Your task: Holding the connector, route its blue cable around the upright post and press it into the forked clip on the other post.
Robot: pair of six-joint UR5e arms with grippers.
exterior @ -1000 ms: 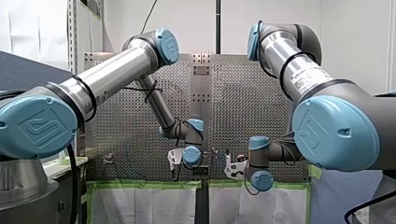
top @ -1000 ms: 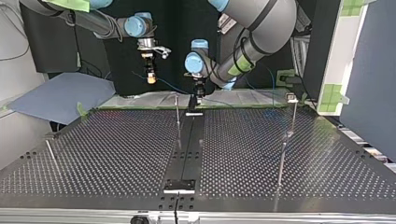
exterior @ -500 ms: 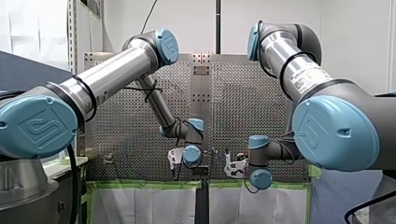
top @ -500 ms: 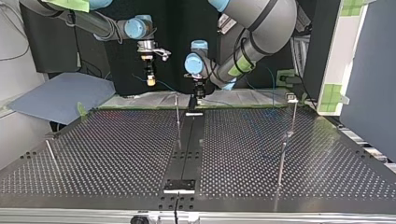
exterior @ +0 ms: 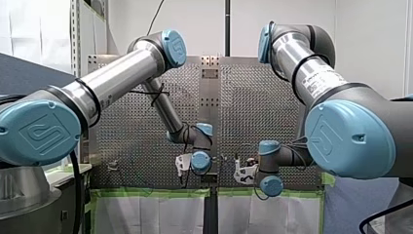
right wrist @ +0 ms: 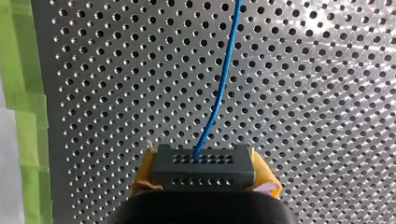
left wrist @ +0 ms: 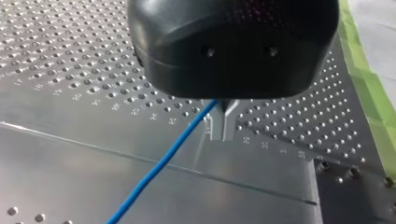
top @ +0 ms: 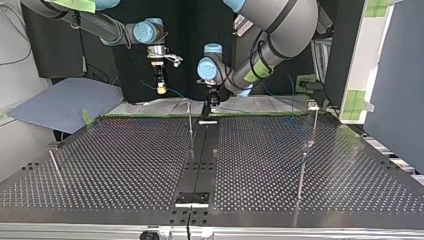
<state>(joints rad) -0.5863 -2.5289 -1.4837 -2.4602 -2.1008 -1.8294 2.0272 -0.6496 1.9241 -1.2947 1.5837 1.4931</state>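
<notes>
In the right wrist view a black connector (right wrist: 203, 166) with rows of small holes sits between yellow pads (right wrist: 268, 183) of my right gripper (right wrist: 203, 175), which is shut on it. A blue cable (right wrist: 219, 88) leaves the connector over the perforated table. In the top view that gripper (top: 160, 89) hangs above the far table edge, left of a thin upright post (top: 190, 122). My left gripper (left wrist: 223, 133), black with metal fingers, is shut on the blue cable (left wrist: 159, 165) low over the plate; in the top view it (top: 212, 100) stands right of that post. Another post (top: 312, 125), topped by a clip, stands far right.
Green tape (top: 150, 114) lines the far table edge. A blue-grey sheet (top: 65, 102) lies beyond the table at the top view's left. A dark centre strip (top: 200, 160) ends in a small block (top: 191, 199) near the front edge. A short rod (top: 55, 166) leans at left.
In the top view my right gripper with the connector has drifted slightly right and down, toward the middle post. My left gripper has stayed put.
</notes>
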